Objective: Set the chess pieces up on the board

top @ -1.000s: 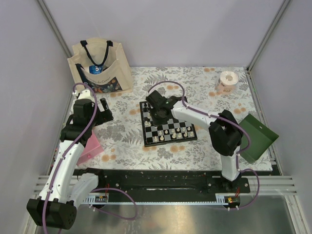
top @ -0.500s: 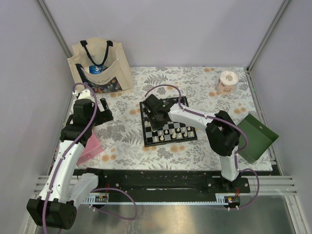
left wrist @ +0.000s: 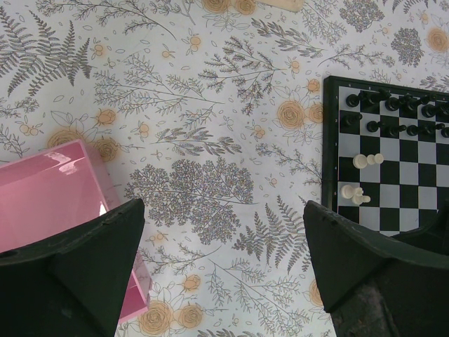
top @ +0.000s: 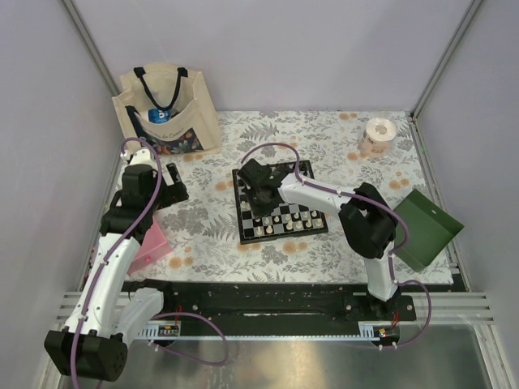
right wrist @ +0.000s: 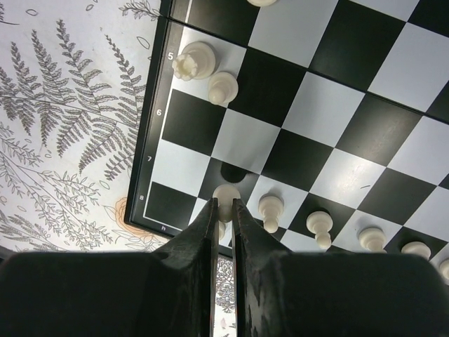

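Observation:
The black-and-white chessboard lies mid-table. My right gripper hovers over its left part. In the right wrist view the gripper is shut on a cream-white pawn, held just above the squares by the board's corner. Other white pawns stand in a row beside it, and two more white pieces sit by the edge. My left gripper is open and empty over the flowered cloth, left of the board. Black pieces line its far rows.
A pink box lies by my left finger, also seen from the top. A tote bag stands at the back left. A tape roll sits at the back right. A green tray leans off the right edge.
My right gripper has moved only slightly over the board's left part. The left arm has not moved.

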### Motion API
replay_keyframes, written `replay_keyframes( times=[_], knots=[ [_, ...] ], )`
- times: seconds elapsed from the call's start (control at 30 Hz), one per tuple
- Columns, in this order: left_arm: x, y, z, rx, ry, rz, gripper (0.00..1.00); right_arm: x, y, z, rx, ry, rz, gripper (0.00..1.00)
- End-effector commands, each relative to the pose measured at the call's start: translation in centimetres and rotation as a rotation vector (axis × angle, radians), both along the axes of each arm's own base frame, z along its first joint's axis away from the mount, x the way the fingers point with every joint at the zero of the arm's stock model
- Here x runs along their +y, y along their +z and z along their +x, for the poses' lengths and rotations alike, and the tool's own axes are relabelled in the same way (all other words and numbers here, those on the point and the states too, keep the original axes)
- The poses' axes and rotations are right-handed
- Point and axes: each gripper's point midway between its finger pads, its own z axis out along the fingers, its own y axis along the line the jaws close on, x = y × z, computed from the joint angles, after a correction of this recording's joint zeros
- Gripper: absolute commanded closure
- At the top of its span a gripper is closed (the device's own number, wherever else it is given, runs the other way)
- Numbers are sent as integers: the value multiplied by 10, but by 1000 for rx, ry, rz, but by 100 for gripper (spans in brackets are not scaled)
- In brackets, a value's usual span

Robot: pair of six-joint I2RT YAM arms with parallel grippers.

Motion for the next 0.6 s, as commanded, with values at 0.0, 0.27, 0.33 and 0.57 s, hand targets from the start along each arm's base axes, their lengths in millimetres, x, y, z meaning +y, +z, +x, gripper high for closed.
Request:
replay_keyframes(
  times=[0.0, 0.27, 0.33, 0.57],
  knots=[
    [-2, 9, 5, -46, -11, -9, 1, 5, -12, -6, 20, 12, -2, 87],
    [0, 10, 5, -48, -5, -7, 1, 12, -12, -4, 19, 12, 22, 87],
    [0, 10, 5, -48, -6, -5, 1, 10, -12, -4, 16, 11, 18, 85],
    [-1, 10, 5, -48, -10, -8, 1, 5, -15, -8, 22, 13, 5, 80]
  ],
)
